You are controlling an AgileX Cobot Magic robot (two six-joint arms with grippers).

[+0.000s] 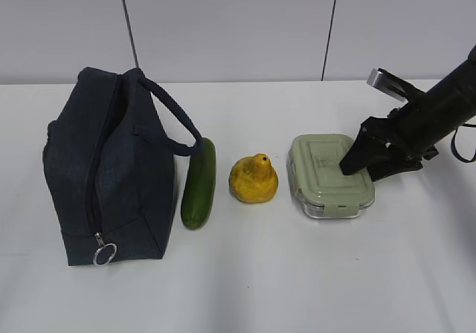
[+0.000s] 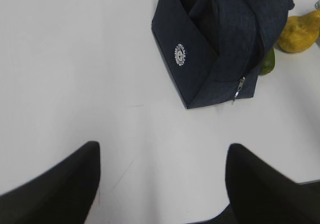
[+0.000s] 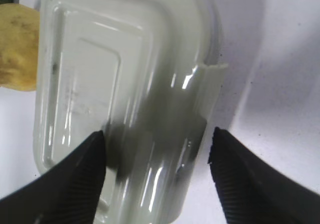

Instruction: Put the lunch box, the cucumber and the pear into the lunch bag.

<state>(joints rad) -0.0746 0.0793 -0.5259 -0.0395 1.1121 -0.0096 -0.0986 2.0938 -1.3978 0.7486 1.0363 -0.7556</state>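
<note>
Bare bench lay open in front, cucumber pressed against bag, narrow gaps flanked pear, box beyond.

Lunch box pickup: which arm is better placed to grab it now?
Right. The right tool hangs open directly over the lunch box, fingers straddling its lid. The left tool is over bare table near the lunch bag.

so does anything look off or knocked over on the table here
Nothing stands out. The lunch bag, cucumber, pear and lunch box sit in a tidy row, lid on, nothing spilled. The bag's zipper looks closed.
</note>
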